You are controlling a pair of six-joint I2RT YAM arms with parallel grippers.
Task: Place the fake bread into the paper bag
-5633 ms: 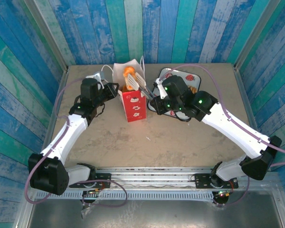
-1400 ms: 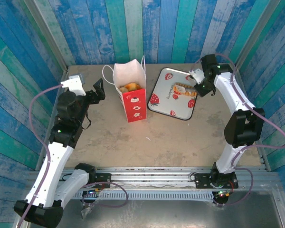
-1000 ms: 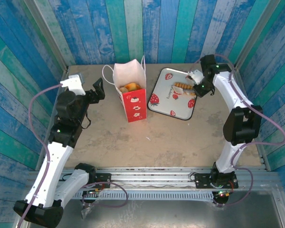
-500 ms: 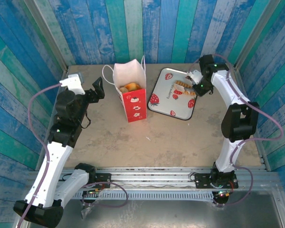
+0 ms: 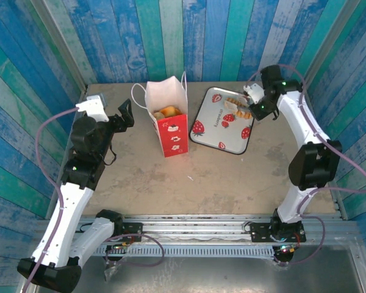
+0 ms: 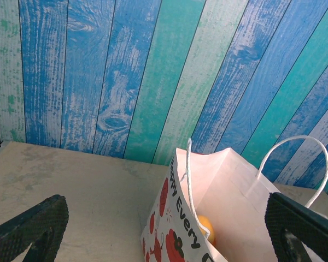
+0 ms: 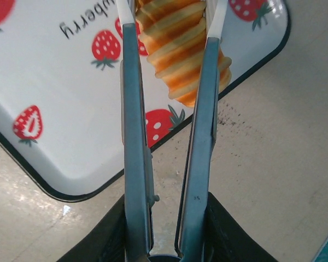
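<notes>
The paper bag [image 5: 171, 131], white on top and red below, stands open at the back centre with several pieces of fake bread [image 5: 166, 112] inside. In the left wrist view the paper bag [image 6: 229, 185] shows an orange piece [image 6: 206, 228] at its bottom. My left gripper [image 5: 125, 115] is open, left of the bag and apart from it; in its own view the left gripper [image 6: 164, 232] frames the bag. My right gripper [image 7: 164, 234] is shut on metal tongs [image 7: 134, 125]. The tongs clamp a ridged golden loaf [image 7: 177, 54] over the tray's far right corner, where my right gripper [image 5: 257, 105] hovers.
The white strawberry-print tray [image 5: 210, 131] lies right of the bag, with its black rim [image 7: 71, 192] close to the tongs. Blue and teal plank walls close in the table on three sides. Bare table surface [image 5: 189, 177] lies in front of the bag and tray.
The tongs have closed on the ridged loaf, and it has shifted slightly toward the tray's back right corner. The left arm has risen and moved away from the bag, and its gripper has opened.
</notes>
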